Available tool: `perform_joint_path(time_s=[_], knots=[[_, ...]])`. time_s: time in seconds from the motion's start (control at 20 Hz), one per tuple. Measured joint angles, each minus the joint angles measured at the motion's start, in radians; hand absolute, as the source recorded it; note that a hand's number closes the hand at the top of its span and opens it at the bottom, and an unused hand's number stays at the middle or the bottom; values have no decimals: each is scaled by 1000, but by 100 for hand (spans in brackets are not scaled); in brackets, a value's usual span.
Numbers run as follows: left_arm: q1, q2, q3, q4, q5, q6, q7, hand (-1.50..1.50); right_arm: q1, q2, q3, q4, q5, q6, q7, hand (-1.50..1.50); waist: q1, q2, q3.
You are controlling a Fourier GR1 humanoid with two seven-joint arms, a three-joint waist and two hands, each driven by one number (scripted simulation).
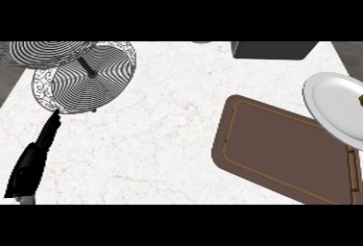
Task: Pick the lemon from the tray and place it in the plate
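Nearest the camera, at about seven o'clock, was my black left gripper; the round wire racks of a tiered stand sat up at ten o'clock. Across the middle, the white marble counter point(156, 144) was bare and gave wide room for moving. At four o'clock sat the brown tray point(276, 153), with nothing on it, its far corner running out of view. The white plate point(337, 105) overlapped the tray's upper right edge at three o'clock and was cut by the frame. A small yellowish spot at its right rim was perhaps the lemon point(360, 101). A dark box point(273, 49) stood at one o'clock. No writing could be read. Only my left hand was visible, its fingers looking together, so I cannot tell the state of the right fingers.
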Motion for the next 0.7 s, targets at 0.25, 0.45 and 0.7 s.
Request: perform_joint_path(time_s=[0.25,0.45,0.7], knots=[[-6,-5,3,9,-3,-5,-2,0,-38,78,-10,92,8,22,38,-150,3,2,1],[-4,-4,6,-2,-3,-16,2,0,-64,132,-27,159,8,-9,118,-150,6,3,1],[-15,-6,16,15,-11,-19,-5,0,-72,167,-71,194,-16,-33,102,-150,1,3,1]])
